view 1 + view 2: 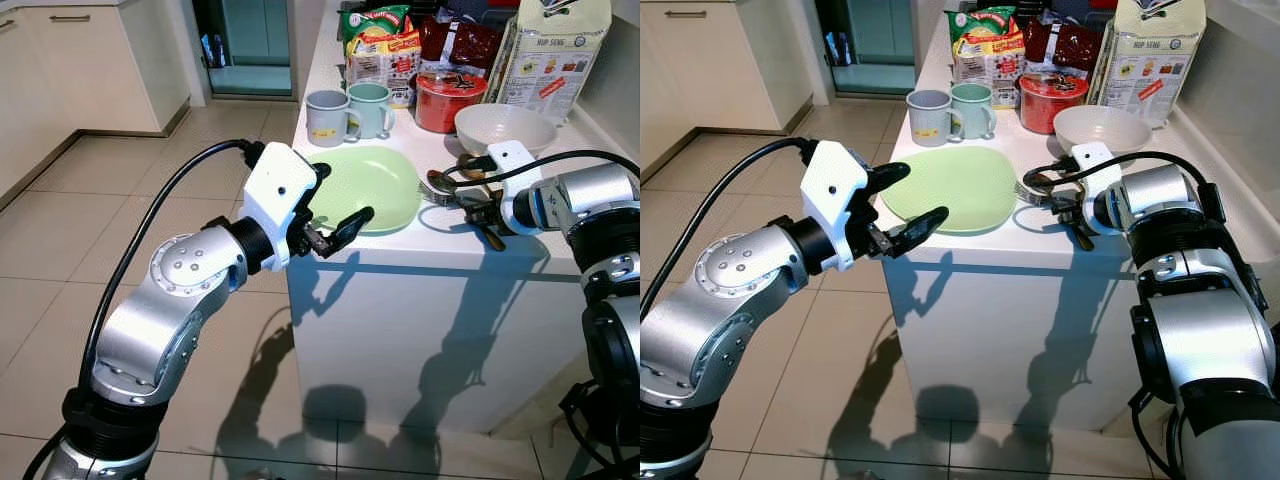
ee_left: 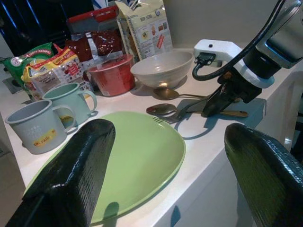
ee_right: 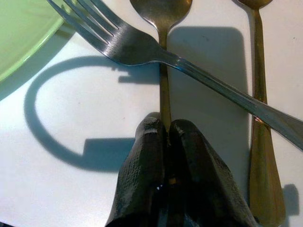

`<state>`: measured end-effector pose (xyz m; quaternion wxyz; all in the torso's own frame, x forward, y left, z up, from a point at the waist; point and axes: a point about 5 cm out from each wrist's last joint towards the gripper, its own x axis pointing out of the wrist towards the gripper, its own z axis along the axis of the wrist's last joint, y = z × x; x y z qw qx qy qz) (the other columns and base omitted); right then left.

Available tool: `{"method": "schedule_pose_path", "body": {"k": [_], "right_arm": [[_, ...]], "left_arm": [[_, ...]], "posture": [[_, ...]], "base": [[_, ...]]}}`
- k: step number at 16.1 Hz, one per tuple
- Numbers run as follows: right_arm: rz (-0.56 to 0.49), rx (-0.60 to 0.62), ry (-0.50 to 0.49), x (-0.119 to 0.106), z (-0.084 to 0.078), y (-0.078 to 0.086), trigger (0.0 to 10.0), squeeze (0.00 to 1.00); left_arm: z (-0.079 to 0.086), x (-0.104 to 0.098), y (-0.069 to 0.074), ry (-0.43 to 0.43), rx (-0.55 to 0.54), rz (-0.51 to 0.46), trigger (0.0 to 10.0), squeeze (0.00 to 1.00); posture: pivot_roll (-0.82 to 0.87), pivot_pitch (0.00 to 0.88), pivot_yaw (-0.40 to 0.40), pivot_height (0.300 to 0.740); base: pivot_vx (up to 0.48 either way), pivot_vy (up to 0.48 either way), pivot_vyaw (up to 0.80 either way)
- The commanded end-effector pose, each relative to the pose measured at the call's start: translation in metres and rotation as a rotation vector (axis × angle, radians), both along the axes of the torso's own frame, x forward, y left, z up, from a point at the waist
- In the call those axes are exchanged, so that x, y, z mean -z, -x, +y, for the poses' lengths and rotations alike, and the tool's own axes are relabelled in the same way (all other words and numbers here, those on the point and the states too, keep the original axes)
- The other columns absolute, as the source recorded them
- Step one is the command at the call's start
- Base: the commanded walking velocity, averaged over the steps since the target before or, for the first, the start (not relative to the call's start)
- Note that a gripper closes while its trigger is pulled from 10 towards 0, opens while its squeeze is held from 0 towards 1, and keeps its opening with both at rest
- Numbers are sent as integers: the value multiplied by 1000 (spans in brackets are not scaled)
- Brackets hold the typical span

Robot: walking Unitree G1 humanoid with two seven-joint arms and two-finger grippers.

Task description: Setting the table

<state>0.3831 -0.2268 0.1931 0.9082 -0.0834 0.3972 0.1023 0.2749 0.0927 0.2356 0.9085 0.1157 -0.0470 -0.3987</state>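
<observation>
The right gripper (image 3: 163,127) was down on the white counter (image 1: 400,250) just to the robot's right of the green plate (image 1: 365,185), its two fingers pinched together on the thin handle of a spoon (image 3: 162,14) that lay flat, bowl end toward the white bowl (image 1: 505,125). A fork (image 3: 123,45) crossed over that spoon's handle beyond the fingertips, its tines touching the plate's rim, and a second, brassy spoon (image 3: 260,142) lay just beside on the side away from the plate. To do the lift well, the handle probably wanted raising slowly and drawn back toward the robot, since the fork resting on it would likely ride up or slide off. The left gripper (image 1: 335,228) hung in the air off the counter's near corner, on the plate's left, fingers wide apart and holding nothing. The plate sat close to the counter's front edge, so little room was left on that side; behind it two mugs (image 1: 345,112), a red tub (image 1: 450,100) and food packets (image 1: 380,40) crowded the back. The open stretch was the bare strip to the plate's right, near the counter's edge.
</observation>
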Motion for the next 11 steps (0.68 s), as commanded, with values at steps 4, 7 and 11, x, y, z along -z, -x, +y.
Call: {"method": "schedule_pose_path", "body": {"k": [4, 7, 11], "right_arm": [[52, 50, 7, 13, -9, 6, 0, 0], [-11, 81, -38, 0, -11, 1, 0, 0], [-106, 109, -162, -32, -16, -3, 0, 0]], "left_arm": [[-2, 0, -2, -9, 5, 10, 10000, 0], [-1, -1, -3, -8, 2, 6, 10000, 0], [-2, -2, -3, -7, 4, 4, 10000, 0]], "posture": [[63, 12, 30, 740], [66, 13, 30, 740], [66, 13, 30, 740]], "base": [[0, 0, 0], [0, 0, 0], [0, 0, 0]]}}
